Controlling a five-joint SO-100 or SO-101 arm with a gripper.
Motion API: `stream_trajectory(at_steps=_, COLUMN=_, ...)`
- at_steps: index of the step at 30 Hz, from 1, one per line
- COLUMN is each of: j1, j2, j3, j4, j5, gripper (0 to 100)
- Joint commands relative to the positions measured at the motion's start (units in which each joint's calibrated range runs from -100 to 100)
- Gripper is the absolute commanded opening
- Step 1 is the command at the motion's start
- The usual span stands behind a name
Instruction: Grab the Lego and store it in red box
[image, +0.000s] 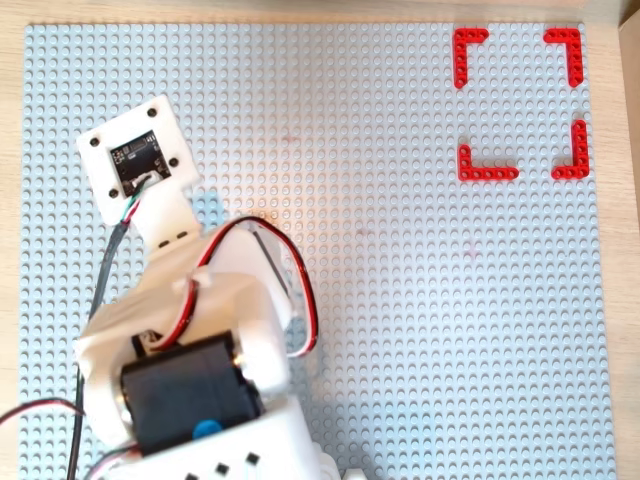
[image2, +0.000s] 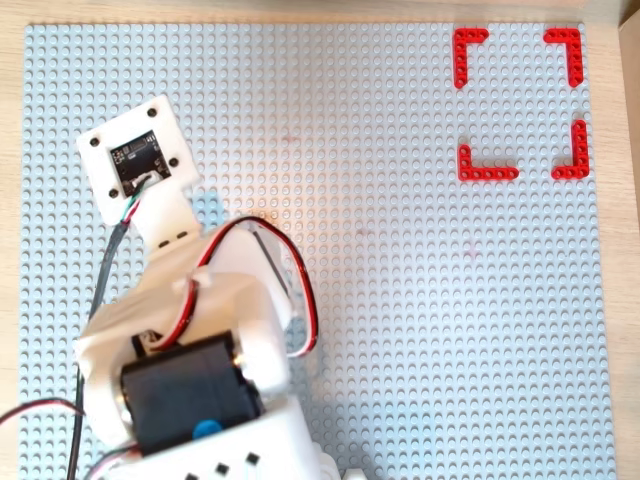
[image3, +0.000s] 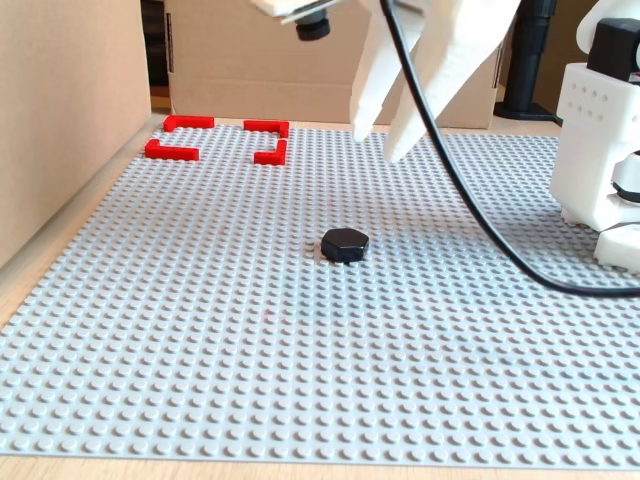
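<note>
Grey studded baseplate (image3: 200, 330) carries the Lego (image3: 345, 244) near its middle, the red box (image3: 222, 140) at a far corner. Gripper (image3: 380, 140) hangs spread above; next, lower and pinch.

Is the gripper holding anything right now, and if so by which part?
Nothing is held. In the fixed view the white gripper hangs open and empty above the grey studded baseplate, while the small black hexagonal Lego piece lies loose on the plate below it.

White tool (image3: 385, 147) raised in fixed view, tips pointing down, slightly parted, empty.
</note>
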Motion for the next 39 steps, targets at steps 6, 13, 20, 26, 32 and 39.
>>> stream_trajectory(at_steps=6, j1=-0.1, j2=9.7, j3=-0.3, j4=-6.5, j5=0.1, gripper=16)
stream_trajectory(at_steps=13, j1=-0.1, j2=16.9, j3=-0.3, j4=-9.8, j5=-0.1, gripper=16)
stream_trajectory(at_steps=20, j1=-0.1, j2=20.8, j3=-0.7, j4=-10.7, j5=-0.2, gripper=16)
stream_trajectory(at_steps=26, j1=-0.1, j2=22.2, j3=-0.3, j4=-13.1, j5=0.1, gripper=16)
stream_trajectory(at_steps=32, j1=-0.1, j2=24.1, j3=-0.3, j4=-14.8, j5=0.3, gripper=16)
stream_trajectory(at_steps=39, j1=-0.1, j2=27.3, j3=-0.4, j4=-14.8, j5=0.3, gripper=16)
